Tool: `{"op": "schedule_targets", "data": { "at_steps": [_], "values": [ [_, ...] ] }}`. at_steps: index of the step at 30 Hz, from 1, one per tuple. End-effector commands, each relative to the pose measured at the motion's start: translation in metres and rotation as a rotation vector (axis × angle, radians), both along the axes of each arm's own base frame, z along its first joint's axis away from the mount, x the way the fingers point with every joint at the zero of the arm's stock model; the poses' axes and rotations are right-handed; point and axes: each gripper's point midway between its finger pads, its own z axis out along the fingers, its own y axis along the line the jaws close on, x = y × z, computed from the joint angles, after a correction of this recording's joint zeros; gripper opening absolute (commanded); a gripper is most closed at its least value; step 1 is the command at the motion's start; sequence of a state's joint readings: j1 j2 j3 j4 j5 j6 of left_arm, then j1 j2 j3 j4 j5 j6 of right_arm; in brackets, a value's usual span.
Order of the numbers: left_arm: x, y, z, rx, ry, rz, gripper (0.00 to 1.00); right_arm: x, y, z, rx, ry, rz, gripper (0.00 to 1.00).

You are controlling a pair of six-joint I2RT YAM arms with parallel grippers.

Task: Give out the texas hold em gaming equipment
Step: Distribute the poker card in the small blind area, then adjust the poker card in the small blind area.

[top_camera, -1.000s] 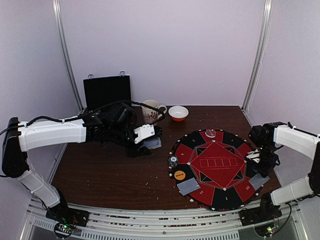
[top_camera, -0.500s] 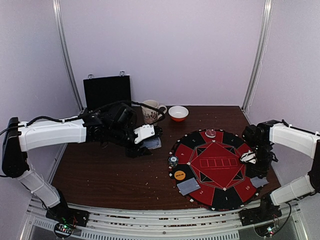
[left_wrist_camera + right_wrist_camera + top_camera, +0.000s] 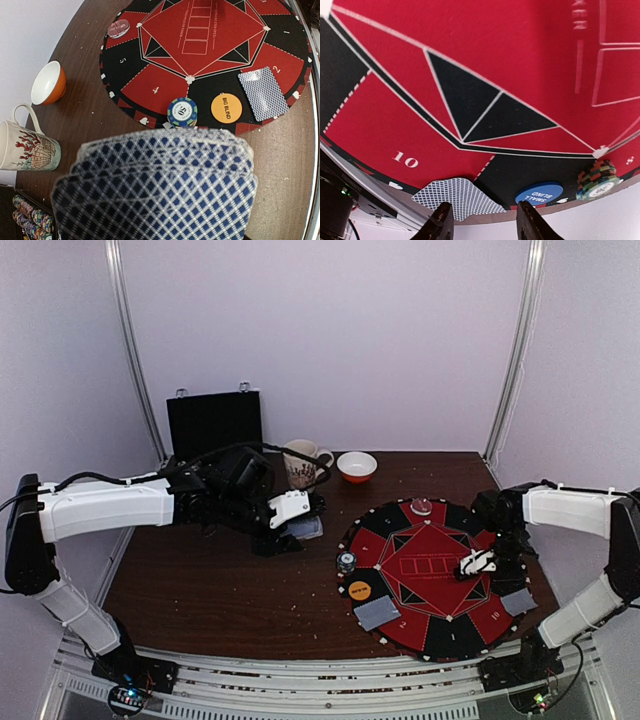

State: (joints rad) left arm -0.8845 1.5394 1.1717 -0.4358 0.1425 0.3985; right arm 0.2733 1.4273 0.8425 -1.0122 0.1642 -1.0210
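Note:
My left gripper (image 3: 296, 524) is shut on a fanned deck of blue-checked cards (image 3: 155, 185), held above the table left of the mat; the deck hides its fingers in the left wrist view. On the round mat (image 3: 430, 540) lie a card pile (image 3: 377, 613) at the near left, an orange Big Blind disc (image 3: 359, 590), a chip stack (image 3: 345, 561) and a single chip (image 3: 421, 506). My right gripper (image 3: 478, 563) is open and empty above the mat's right side. In the right wrist view (image 3: 485, 225) it hovers near a card pile (image 3: 457, 197), a blue Small Blind disc (image 3: 538, 194) and a chip stack (image 3: 597, 180).
A black hinged case (image 3: 214, 422) stands at the back left, with rows of chips (image 3: 30, 220) in it. A patterned mug (image 3: 302, 462) and an orange bowl (image 3: 357, 466) sit behind the mat. Another card pile (image 3: 517, 602) lies at the mat's right edge.
My right arm has swung left from the mat's right edge, in over the red field. The card pile it was over stays at the edge. The left arm has not moved.

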Motion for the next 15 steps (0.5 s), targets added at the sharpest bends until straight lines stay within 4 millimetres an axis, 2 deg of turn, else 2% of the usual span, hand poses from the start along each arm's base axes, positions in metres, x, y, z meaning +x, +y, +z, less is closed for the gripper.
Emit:
{"op": "schedule_targets", "data": {
  "at_steps": [1,9,15],
  "values": [
    [-0.001,-0.002,-0.003,-0.012,0.013,-0.004,0.54,-0.005,-0.011,-0.012,-0.044,0.029,0.088,0.46],
    [0.0,-0.001,-0.005,-0.006,0.013,-0.003,0.54,-0.033,-0.021,-0.03,-0.068,0.083,0.12,0.45],
    [-0.001,-0.002,-0.005,-0.006,0.013,-0.004,0.54,-0.036,-0.028,-0.041,-0.093,0.068,0.151,0.4]
  ]
}}
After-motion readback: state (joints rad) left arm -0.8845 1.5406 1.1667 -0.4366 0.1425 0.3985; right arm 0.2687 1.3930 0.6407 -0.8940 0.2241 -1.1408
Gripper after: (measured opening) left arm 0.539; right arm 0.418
